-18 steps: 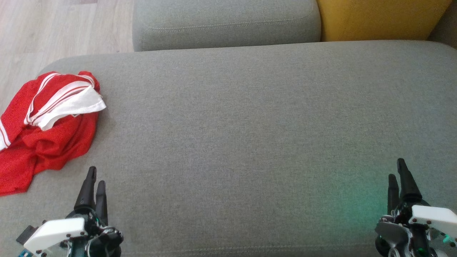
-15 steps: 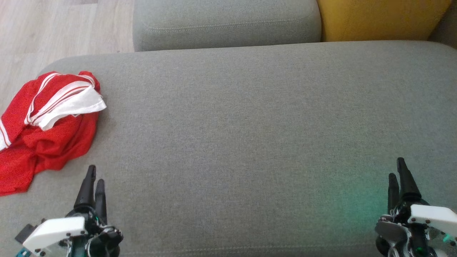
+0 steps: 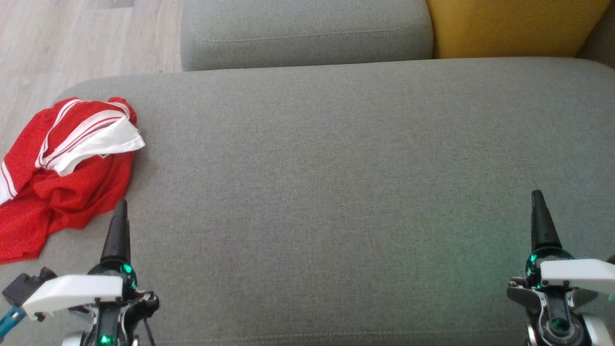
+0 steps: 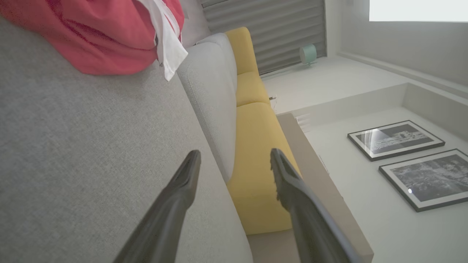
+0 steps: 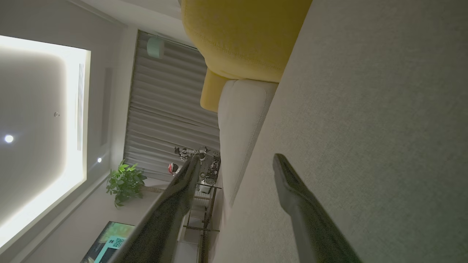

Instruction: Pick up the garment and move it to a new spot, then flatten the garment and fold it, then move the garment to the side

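garment: crumpled, soft, light, likely droops when lifted | hold: red bunch near left gripper, not white trim | both grippers' fingers apart, empty; right gripper

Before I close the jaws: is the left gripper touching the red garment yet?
Apart. The left wrist view shows bare grey cushion between the open left gripper and the garment.

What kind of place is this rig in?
Likely a living room, or a mock-up of one: grey fabric sofa seat and yellow cushion, framed black-and-white pictures on the wall, potted green plant.
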Robot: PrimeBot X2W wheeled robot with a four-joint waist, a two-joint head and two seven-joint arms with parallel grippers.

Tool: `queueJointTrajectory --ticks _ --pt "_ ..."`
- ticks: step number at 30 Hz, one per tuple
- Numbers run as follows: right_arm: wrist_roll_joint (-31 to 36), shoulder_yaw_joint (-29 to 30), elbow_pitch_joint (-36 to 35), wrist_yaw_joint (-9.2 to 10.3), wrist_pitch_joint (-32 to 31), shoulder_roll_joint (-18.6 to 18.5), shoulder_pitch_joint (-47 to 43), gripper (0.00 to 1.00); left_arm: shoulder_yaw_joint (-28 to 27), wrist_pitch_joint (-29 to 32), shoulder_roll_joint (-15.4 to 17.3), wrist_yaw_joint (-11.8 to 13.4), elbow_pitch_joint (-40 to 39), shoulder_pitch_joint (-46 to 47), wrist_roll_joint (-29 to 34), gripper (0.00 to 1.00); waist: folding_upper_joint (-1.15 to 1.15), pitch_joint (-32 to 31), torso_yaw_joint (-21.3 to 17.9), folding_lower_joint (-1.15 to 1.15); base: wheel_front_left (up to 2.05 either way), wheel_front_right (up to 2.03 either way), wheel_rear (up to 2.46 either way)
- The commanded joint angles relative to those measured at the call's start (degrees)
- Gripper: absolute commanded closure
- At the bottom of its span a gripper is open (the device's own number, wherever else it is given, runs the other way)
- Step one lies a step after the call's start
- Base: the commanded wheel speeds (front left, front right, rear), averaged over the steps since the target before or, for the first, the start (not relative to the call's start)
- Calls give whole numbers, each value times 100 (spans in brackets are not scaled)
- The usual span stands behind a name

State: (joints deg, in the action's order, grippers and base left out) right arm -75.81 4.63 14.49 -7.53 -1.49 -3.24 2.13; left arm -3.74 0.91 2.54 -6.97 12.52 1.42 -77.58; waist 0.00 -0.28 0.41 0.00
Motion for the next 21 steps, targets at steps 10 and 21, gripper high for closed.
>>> queueJointTrajectory --ticks 10,21 --pt "1534 -192 -528 1 109 -165 349 0 169 -224 244 -20 -386 226 1336 0 0 -39 22 0 0 0 0" --pt "2502 -368 -510 2 207 -211 327 0 332 -392 347 12 -351 197 2281 0 0 -56 39 0 0 0 0"
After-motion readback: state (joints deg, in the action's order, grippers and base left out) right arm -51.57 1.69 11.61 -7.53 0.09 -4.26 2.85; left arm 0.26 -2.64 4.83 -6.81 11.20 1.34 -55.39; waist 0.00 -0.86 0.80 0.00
